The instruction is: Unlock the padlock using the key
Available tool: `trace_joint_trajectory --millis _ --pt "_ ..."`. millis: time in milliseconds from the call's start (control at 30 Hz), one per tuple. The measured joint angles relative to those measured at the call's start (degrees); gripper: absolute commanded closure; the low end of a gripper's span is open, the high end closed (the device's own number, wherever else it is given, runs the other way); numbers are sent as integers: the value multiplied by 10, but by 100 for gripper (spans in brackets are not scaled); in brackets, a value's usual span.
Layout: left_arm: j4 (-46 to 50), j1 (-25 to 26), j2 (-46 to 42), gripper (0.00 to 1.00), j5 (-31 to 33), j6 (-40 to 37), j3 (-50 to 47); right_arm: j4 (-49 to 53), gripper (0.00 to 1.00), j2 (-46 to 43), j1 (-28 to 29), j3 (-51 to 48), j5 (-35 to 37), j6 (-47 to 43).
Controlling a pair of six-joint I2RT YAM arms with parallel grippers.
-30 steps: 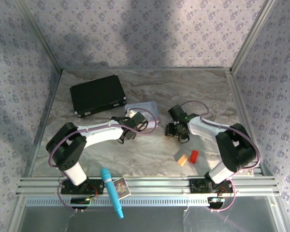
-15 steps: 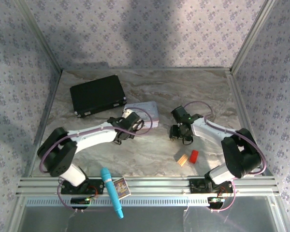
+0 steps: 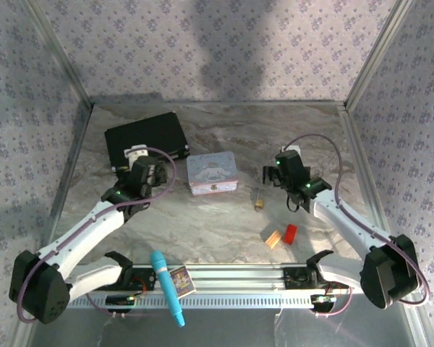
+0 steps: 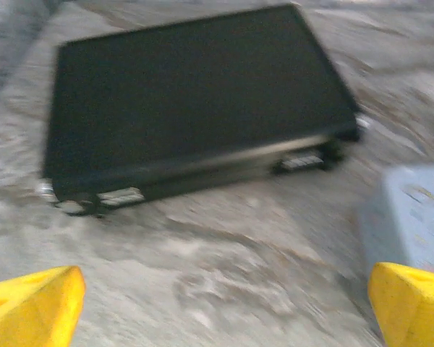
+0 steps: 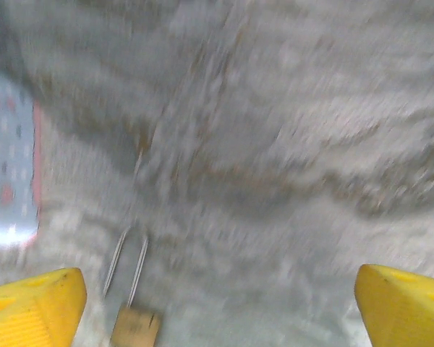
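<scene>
Jaws wide and empty, my right gripper point(image 5: 217, 311) hangs near the padlock point(image 3: 259, 205) lying to its left, shackle toward the far edge of the tabletop point(image 3: 224, 231); my left gripper point(image 4: 224, 311), also wide, is farther.

a flat black case point(image 4: 195, 101) lies on the marbled tabletop point(image 4: 224, 260), taking up most of the upper view, its lid closed. two silvery latches point(image 4: 301, 162) sit along its near edge, one toward each end. at the right edge, near the case's right corner but apart from it, is a corner of a pale blue tin box point(image 4: 409, 217). the left gripper point(image 4: 223, 307) has its yellow fingertips point(image 4: 36, 307) in the bottom corners, spread wide with only tabletop between them. the picture is blurred.
</scene>
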State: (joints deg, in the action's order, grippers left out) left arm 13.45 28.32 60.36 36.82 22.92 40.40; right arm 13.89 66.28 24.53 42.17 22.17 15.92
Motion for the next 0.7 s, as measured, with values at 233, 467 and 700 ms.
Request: trace_joint_trajectory --millis 233,467,700 --pt "-106 -130 88 0 64 -50 -14 -208 2 56 -129 -100 26 -119" --pt "-278 -218 145 0 -53 -133 -101 -400 3 109 -231 -189 -40 -141" --pt "-441 -291 221 0 -182 -159 -141 -562 4 183 -272 -211 -128 -143"
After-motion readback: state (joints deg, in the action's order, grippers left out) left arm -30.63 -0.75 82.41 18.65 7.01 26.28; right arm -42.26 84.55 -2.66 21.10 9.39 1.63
